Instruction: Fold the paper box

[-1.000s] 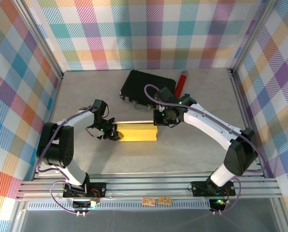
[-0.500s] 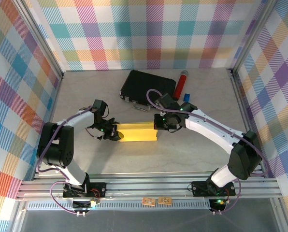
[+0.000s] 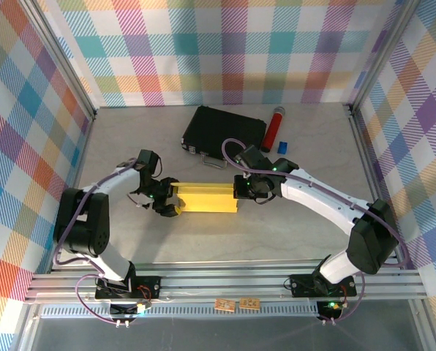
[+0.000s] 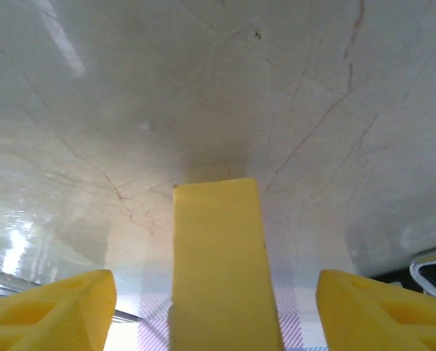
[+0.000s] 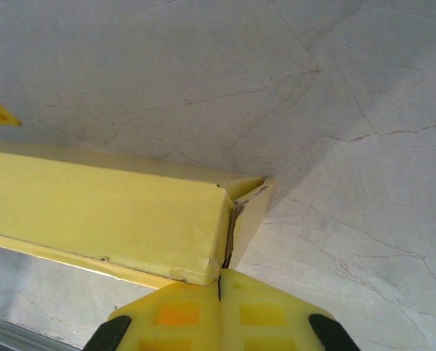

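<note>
- Two claws sit at the paper box [image 3: 207, 198], one at each end, so you have it bracketed on the table [image 3: 203, 241].
- Your left gripper [image 3: 165, 199]: jaws apart, one finger on either side of the box's left end. From the left wrist you see both yellow fingers [image 4: 53, 307] standing apart from the box [image 4: 222, 263], which lies between them.
- Your right gripper [image 3: 240, 191]: fingers pressed together, and you can't see anything pinched between them. In the right wrist view the closed tips [image 5: 218, 307] butt against the lower corner of the box's right end.
- Box [image 5: 101, 212] — bright yellow, folded into a long narrow bar, lying flat, with its long side running left-right across the middle of the table.
- End flap [image 5: 251, 208] at your right gripper's end stands slightly ajar, with a dark gap along its edge. A thin lip sticks out along the box's bottom edge.
- Beyond the box, toward the back wall: black case [image 3: 219, 135], lying flat, apart from the box.
- Just right of the case: red cylinder [image 3: 273, 130] with a pinkish cap, and a small blue item [image 3: 283, 146] beside it — too small for you to tell what it is.
- Plaid walls [image 3: 218, 51] close off the table on three sides.
</note>
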Robot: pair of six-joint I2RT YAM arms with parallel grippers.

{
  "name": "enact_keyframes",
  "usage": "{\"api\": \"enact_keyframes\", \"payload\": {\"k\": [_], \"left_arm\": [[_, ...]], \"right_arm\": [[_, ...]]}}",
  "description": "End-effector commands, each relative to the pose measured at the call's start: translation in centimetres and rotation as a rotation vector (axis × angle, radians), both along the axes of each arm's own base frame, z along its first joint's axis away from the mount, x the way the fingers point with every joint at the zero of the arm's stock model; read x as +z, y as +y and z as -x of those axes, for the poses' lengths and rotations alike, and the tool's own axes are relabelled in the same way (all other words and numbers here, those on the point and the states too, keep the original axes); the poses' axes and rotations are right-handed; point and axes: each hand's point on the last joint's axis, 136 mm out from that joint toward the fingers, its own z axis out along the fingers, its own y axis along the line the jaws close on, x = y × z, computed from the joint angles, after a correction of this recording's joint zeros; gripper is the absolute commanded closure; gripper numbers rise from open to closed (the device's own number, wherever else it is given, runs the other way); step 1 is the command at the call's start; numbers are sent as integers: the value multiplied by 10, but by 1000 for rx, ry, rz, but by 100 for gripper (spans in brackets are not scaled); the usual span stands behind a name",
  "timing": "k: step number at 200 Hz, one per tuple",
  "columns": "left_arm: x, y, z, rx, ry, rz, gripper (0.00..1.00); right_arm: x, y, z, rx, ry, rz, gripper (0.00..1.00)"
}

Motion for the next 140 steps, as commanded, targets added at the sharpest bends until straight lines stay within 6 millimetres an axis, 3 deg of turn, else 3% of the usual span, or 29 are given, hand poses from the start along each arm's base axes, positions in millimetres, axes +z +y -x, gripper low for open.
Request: {"api": "enact_keyframes", "payload": {"k": [1,27,57,73,82,90,98,113,140], "left_arm": [[14,15,11,-32,-19,-47,21],[24,32,20,-63,-43,-106,16],[46,71,25,-175,-100,-290,16],[69,95,18,-322,-195,-444,26],[85,102,5,-441,-310,-514,40],[99,102,-6,-558,-425,-554,59],[112,98,-13,-670,-533,-571,66],[130,78,-22,-851,-760,-540,70],[140,53,-19,-1149,-930,-559,74]], "right_arm": [[-22,-17,8,-5,65,119,100],[-18,-15,5,-5,58,119,100],[-15,-13,4,5,64,122,100],[-14,-11,4,6,65,116,100],[-12,-11,4,8,64,114,100],[-11,-12,4,11,62,116,100],[-11,-11,4,14,64,120,100],[-11,-11,3,24,65,127,100],[-11,-10,2,51,66,144,100]]}}
